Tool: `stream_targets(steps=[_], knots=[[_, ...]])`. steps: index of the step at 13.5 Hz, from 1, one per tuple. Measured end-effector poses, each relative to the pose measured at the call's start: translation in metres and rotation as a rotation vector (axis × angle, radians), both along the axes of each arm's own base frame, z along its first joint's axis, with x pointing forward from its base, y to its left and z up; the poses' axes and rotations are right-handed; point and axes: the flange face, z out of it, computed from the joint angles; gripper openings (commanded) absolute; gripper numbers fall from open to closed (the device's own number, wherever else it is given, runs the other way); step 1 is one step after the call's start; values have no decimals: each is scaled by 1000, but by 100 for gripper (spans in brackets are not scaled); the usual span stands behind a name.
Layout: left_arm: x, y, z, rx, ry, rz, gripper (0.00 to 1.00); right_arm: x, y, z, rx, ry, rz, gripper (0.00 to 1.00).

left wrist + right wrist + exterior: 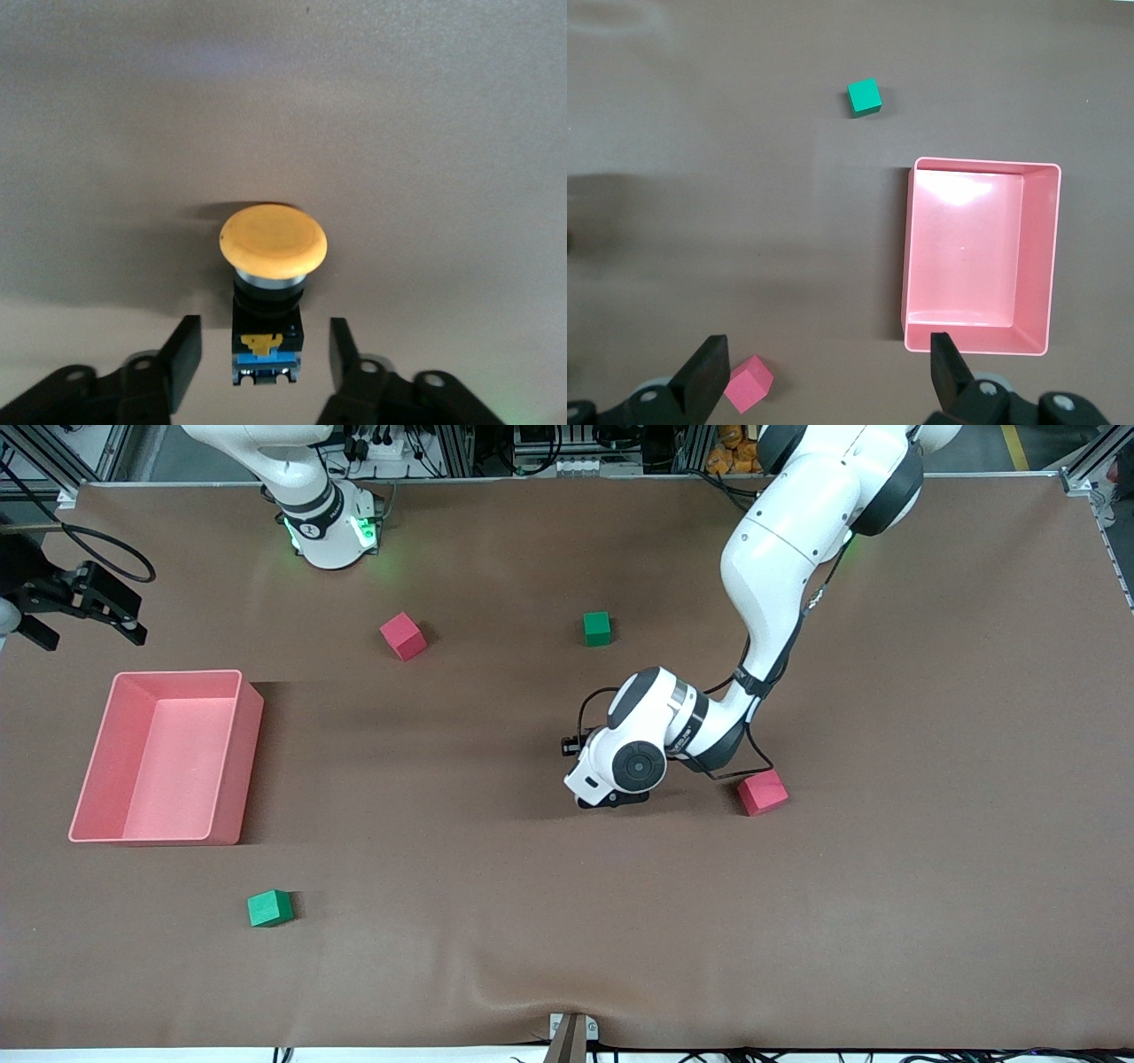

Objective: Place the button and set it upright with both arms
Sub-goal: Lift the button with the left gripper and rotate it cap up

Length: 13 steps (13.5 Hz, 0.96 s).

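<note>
The button has a round orange cap on a black-and-blue body and rests on the brown table. Its body points in between the fingers of my left gripper, and its cap points away from the wrist. The left gripper stands open, with a narrow gap between the body and each finger. In the front view the left hand is down at the table's middle and hides the button. My right gripper waits open and empty in the air at the right arm's end of the table; the right wrist view shows it wide apart.
A pink bin stands toward the right arm's end, also in the right wrist view. A red cube lies close beside the left hand. Another red cube and two green cubes lie scattered.
</note>
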Motion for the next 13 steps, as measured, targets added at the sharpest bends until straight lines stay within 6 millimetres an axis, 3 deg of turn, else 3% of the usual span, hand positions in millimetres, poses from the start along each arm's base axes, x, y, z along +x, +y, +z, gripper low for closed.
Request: stream_targets(steps=[3, 6, 10, 13], knots=[[-1, 1, -7, 3, 7, -5, 35, -1, -2, -1, 0, 8, -4, 100], [1, 3, -8, 0, 4, -11, 0, -1, -3, -1, 0, 14, -5, 100], [4, -1, 0, -12, -12, -12, 0, -2, -4, -2, 0, 17, -7, 100], [9, -8, 23, -20, -38, 18, 0, -3, -4, -3, -1, 31, -8, 100]])
